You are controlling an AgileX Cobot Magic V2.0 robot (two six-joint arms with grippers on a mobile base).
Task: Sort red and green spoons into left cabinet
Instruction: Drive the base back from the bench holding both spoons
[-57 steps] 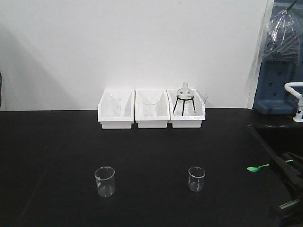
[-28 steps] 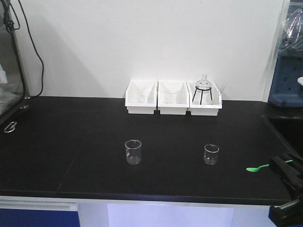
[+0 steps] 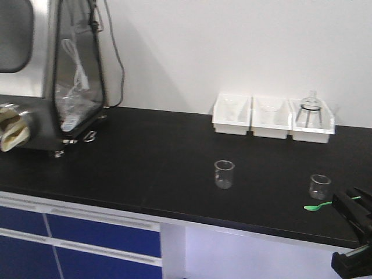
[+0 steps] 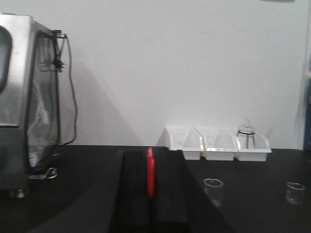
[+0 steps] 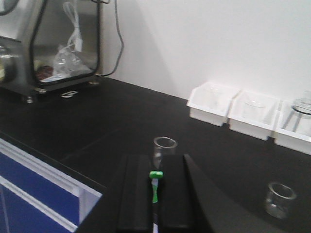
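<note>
Though left end effector (image 4: 151, 158) clamps slim red plastic spoon (image 4: 151, 177) and right end effector (image 5: 155, 165) clamps slim green plastic spoon (image 5: 155, 174), neither yet shelved.

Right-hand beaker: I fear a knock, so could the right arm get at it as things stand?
Likely yes: the beaker stands in the open on the black counter, near the right gripper, with nothing between. But that gripper is shut on the green spoon, so grasping looks unlikely.
</note>
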